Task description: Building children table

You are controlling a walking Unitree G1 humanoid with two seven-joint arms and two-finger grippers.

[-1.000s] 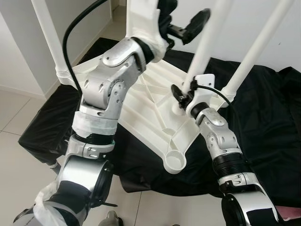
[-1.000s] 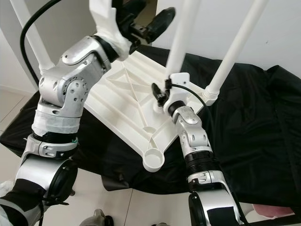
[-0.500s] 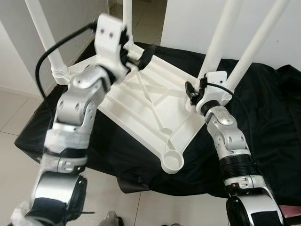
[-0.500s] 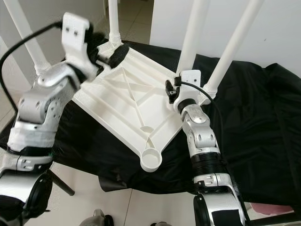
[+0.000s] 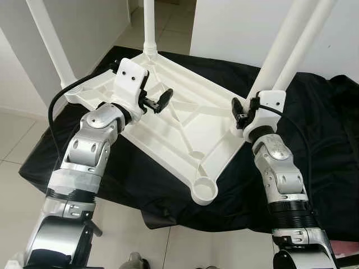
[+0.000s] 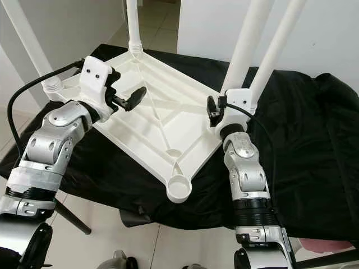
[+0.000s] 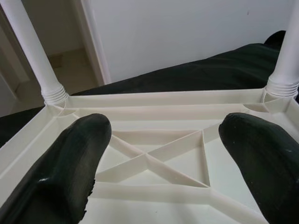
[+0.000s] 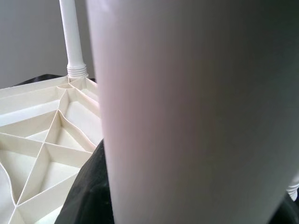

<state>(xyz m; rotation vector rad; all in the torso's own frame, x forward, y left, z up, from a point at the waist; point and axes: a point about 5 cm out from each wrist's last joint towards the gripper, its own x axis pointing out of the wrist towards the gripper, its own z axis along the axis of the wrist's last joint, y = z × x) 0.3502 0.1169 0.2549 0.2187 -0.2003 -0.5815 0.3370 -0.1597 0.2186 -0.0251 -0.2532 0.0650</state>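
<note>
On the black cloth [image 5: 331, 145] lies your upturned white ribbed plastic table top [image 5: 185, 126], legs screwed into three corners, near corner socket [image 5: 204, 191] unfilled. Your left gripper [image 7: 161, 154] hovers spread above the ribs; your right gripper [image 6: 220, 111] clasps a loose white plastic leg [image 6: 247, 42].

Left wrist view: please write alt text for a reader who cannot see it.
The left gripper hangs open, its two thick black fingers spread over the ribbed underside of an upturned white plastic table top. Two white tubular legs stand screwed into its far corners, with black cloth and a white wall behind.
</note>
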